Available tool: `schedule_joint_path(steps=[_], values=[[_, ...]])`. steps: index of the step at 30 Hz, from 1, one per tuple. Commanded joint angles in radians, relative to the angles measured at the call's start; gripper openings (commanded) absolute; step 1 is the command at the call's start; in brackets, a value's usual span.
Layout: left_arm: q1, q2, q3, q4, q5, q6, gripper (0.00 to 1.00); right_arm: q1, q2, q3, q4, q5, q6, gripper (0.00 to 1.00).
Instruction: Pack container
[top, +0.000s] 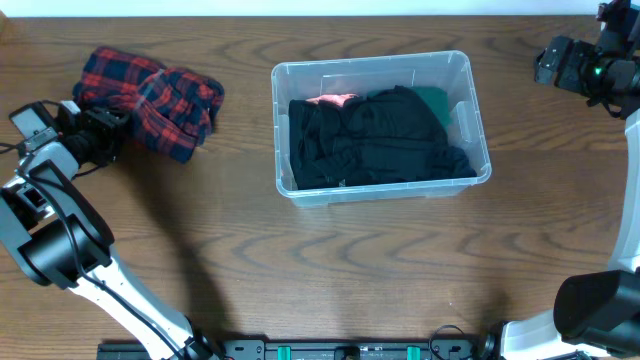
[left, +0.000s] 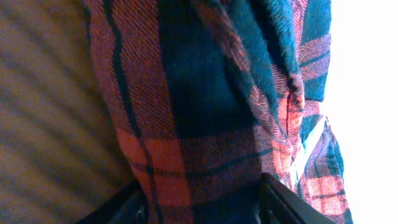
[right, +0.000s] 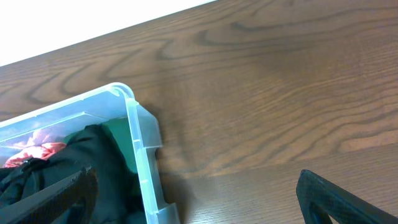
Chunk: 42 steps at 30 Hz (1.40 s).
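Across the middle of the table (top: 320, 270), a little toward its far edge, sat the container (top: 380, 190), clear-walled and already well filled. Most of it was taken up by black clothes (top: 370, 140), heaped close to the rim, with a green piece (top: 432, 98) showing at the far right corner of the bin and a pink scrap (top: 333, 99) along its far side.

Near the table's far left corner lay a plaid shirt (top: 150, 95), crumpled and well apart from the container. The left claw (top: 108, 128) was at the shirt's left side, and its wrist view showed red and blue cloth filling the gap between its half-closed fingers, but it had not yet closed on the shirt. The right claw (right: 196, 174) hung over the far right corner of the table, spread wide with nothing in it, beside the container's corner.

To my eye the step in hand was picking up the shirt. The next move would call for gripping it, lifting it clear of the table, carrying it right over the near wall of the bin, and letting it go on top of the black heap, probably with a press down, since little room was left.
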Motion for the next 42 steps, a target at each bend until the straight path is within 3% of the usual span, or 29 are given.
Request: schedule_joint_path(steps=[1,3,7,12,21,34,42], values=[[-0.031,0.070,-0.006,-0.004,-0.030,-0.017,0.56,-0.003,0.011,0.012,-0.001,-0.001,0.012,0.99],[-0.034,0.071,-0.006,0.010,-0.029,-0.017,0.55,-0.003,0.011,0.012,-0.001,-0.001,0.012,0.99],[-0.034,0.070,-0.005,0.049,-0.028,-0.040,0.24,-0.003,0.011,0.012,-0.001,-0.001,0.012,0.99],[-0.034,0.066,-0.005,0.112,-0.029,-0.038,0.07,-0.003,0.011,0.012,-0.001,-0.001,0.012,0.99],[-0.035,-0.043,-0.005,0.117,0.051,-0.027,0.06,-0.003,0.011,0.012,-0.001,-0.001,0.012,0.99],[-0.109,-0.508,-0.004,0.005,0.082,-0.014,0.06,-0.002,0.011,0.012,-0.001,-0.001,0.012,0.99],[-0.216,-0.671,-0.004,0.005,0.060,-0.178,0.06,-0.002,0.011,0.012,-0.001,-0.001,0.012,0.99]])
